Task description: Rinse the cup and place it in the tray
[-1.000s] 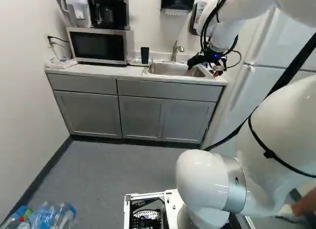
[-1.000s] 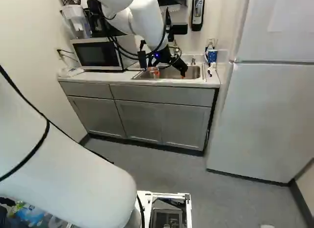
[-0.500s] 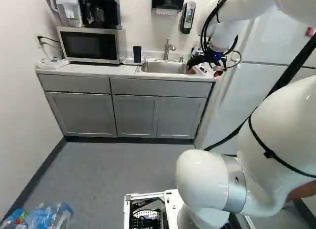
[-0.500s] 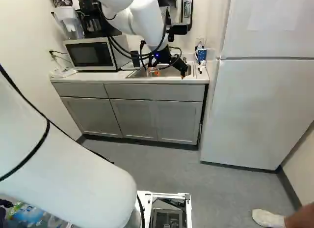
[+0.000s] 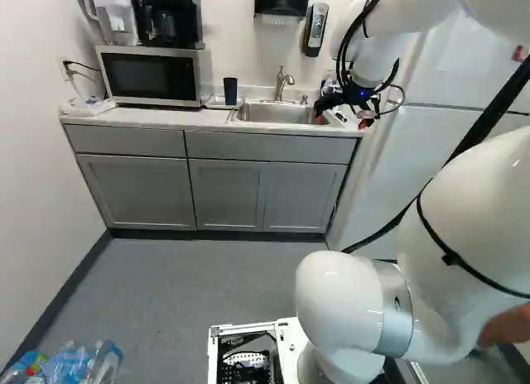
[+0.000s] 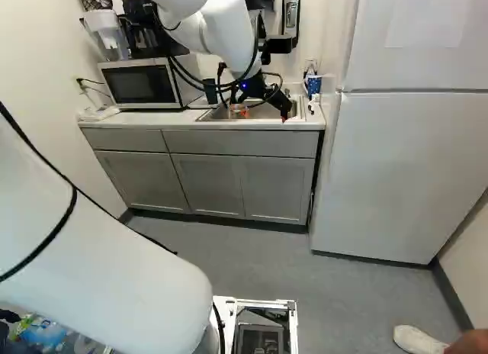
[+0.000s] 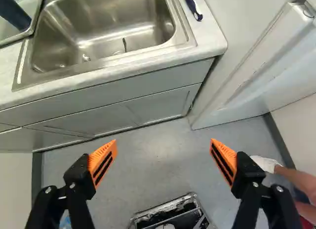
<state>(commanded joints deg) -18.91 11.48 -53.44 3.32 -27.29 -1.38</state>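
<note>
Base [image 5: 291, 336] has moved; the tool [image 6: 264, 116] hangs with fingers spread wide, cup [image 5: 230, 91] standing beside the sink [image 5: 277, 113].

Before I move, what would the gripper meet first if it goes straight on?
Probably the floor, near the foot of the cabinet; depth is unclear, so the cabinet's lower front could come first.

We recognize a kitchen by its steel sink [image 5: 277, 113], set in a counter [image 5: 149, 116] over gray cabinets [image 5: 137, 189]. In the base views, 1 microwave [image 5: 153, 76] bearing 1 coffee maker [image 5: 175, 16] stands left of the sink, 1 refrigerator [image 6: 412, 163] right.
</note>
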